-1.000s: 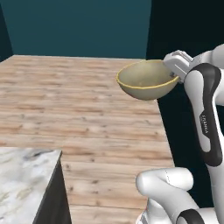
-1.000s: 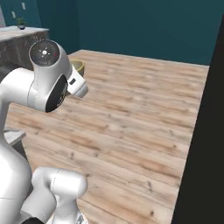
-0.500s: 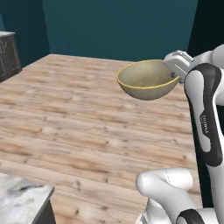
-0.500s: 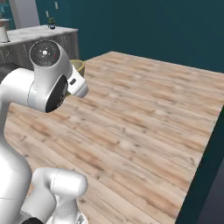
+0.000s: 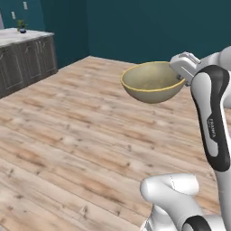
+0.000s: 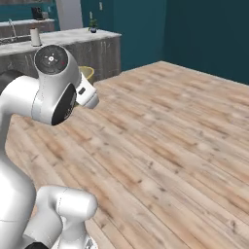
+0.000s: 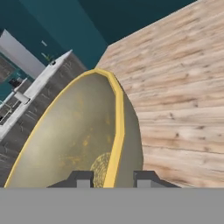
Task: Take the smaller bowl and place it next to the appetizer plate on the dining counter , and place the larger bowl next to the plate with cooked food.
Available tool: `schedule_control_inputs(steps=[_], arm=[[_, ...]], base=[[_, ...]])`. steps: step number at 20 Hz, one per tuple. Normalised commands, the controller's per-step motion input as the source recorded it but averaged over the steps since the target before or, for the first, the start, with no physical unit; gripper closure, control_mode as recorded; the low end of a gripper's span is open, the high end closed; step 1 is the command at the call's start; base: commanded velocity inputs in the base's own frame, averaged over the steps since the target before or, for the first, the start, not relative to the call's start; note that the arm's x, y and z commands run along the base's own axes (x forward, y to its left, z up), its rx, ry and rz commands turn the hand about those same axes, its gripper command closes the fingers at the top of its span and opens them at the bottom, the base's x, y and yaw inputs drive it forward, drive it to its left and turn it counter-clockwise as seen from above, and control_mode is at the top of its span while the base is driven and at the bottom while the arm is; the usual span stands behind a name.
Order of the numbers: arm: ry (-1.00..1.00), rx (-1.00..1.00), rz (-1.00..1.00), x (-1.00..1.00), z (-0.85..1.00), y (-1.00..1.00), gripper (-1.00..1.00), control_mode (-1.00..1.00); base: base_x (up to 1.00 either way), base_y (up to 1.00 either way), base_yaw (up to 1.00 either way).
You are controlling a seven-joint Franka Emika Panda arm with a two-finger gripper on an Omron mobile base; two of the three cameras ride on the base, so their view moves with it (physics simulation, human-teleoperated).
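My gripper (image 5: 179,76) is shut on the right rim of the larger bowl (image 5: 151,83), a wide, deep tan bowl with a yellowish rim. It hangs level in the air, high above the wooden floor. In the hand view the bowl (image 7: 74,140) stands edge-on. Its yellow rim runs down between my two dark fingertips (image 7: 81,178), and my gripper (image 7: 113,177) clamps it there. A sliver of the bowl (image 6: 87,73) peeks out behind my arm in the right base view. The smaller bowl, both plates and the dining counter are out of view.
Grey cabinets under a marble worktop (image 5: 22,58) stand along the far left wall, with a small potted plant (image 5: 22,28) on top. The same worktop (image 6: 73,44) carries a white canister (image 6: 35,36). Open wooden floor (image 5: 81,135) stretches ahead to teal walls.
The whole picture has shifted, so the base has turned. The marble corner at lower left has left the left base view and the grey cabinets have come in. The bowl stays gripped.
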Motion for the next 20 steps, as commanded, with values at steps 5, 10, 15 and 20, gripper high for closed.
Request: schedule_control_inputs(steps=[5,10,15,20], arm=[[0.0,0.0,0.0,0.0,0.0,0.0,1.0,1.0],[0.0,0.0,0.0,0.0,0.0,0.0,1.0,1.0],[0.0,0.0,0.0,0.0,0.0,0.0,1.0,1.0],[0.0,0.0,0.0,0.0,0.0,0.0,1.0,1.0]], base=[[0.98,-0.15,0.43],[0.87,-0.05,0.48],[0.7,0.0,0.5],[0.54,0.0,0.56]])
